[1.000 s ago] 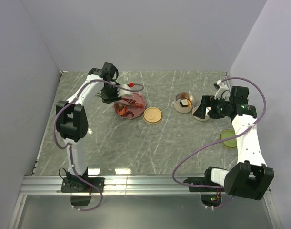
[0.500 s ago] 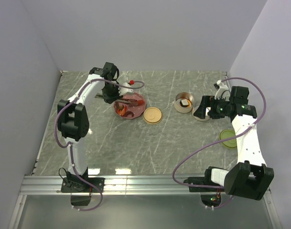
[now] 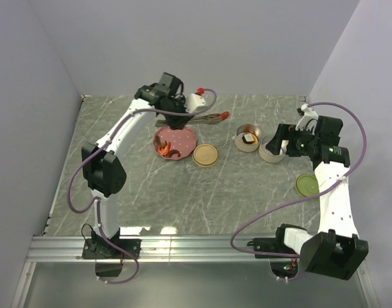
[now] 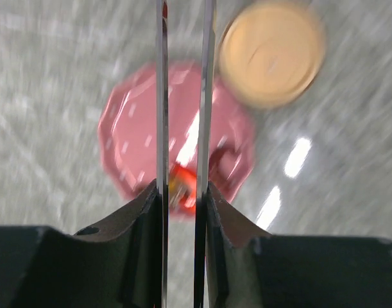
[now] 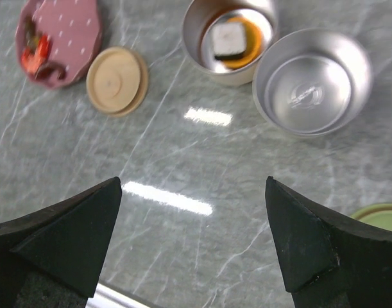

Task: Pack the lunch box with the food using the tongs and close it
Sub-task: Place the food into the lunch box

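**Tongs lifted off the plate with a red piece at their tip**

The left wrist view is smeared by motion. There the pink plate and the tan lid are only soft shapes, and the food left on the plate cannot be counted. From above, the left pincer is mostly hidden under its own wrist. The right wrist view cuts off the green lid at the frame edge, and the right arm covers part of the empty tin in the top view.

A second ago the left pincer sat low over the plate with the tongs pointing down into the food. Now the arm has risen and swung right. The tongs lie nearly level above the counter, reaching past the plate's far edge toward the filled tin. A small red piece is at their tip. The right arm has drawn back slightly, showing more of the empty tin.

The left pincer is clamped on the tongs, pressing both blades between its fingers. The right pincer is spread wide apart with nothing in it, hovering over bare counter near the tins.

Counted:
- one pair of tongs
- one plate
- two round steel tins
- two lids, one tan and one green
- a pale-and-dark block on something orange in the filled tin
- at least two red-orange pieces at the plate's rim
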`<act>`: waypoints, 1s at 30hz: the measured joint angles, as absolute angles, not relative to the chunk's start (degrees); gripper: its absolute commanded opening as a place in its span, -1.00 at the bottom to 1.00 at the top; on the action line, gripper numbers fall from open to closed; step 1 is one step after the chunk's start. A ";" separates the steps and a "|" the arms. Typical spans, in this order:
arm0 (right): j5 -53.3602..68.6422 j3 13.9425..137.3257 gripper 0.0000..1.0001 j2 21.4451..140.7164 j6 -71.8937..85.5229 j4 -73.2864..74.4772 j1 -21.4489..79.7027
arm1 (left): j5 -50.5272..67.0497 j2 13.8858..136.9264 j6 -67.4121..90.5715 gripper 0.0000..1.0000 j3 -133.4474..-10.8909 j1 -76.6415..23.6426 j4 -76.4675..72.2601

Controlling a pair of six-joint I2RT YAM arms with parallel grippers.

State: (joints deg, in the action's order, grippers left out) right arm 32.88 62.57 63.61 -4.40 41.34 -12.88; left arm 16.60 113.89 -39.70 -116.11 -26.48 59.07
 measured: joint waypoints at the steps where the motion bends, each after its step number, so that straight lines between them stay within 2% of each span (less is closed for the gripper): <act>1: 32.03 62.57 0.99 62.94 -3.84 40.64 -13.23 | 17.17 114.04 -37.63 -0.88 -116.51 -28.10 57.82; 14: 26.63 62.57 0.99 59.96 2.42 35.66 -22.81 | 22.17 124.55 -17.06 -0.84 -126.39 -40.07 44.51; 22: 28.12 62.30 0.99 60.47 3.99 35.48 -24.82 | 20.10 133.14 -13.63 -0.80 -129.14 -45.12 44.05; 30: 30.92 62.30 0.99 61.32 4.89 35.27 -26.35 | 18.41 135.74 -13.63 -0.74 -132.22 -47.72 43.75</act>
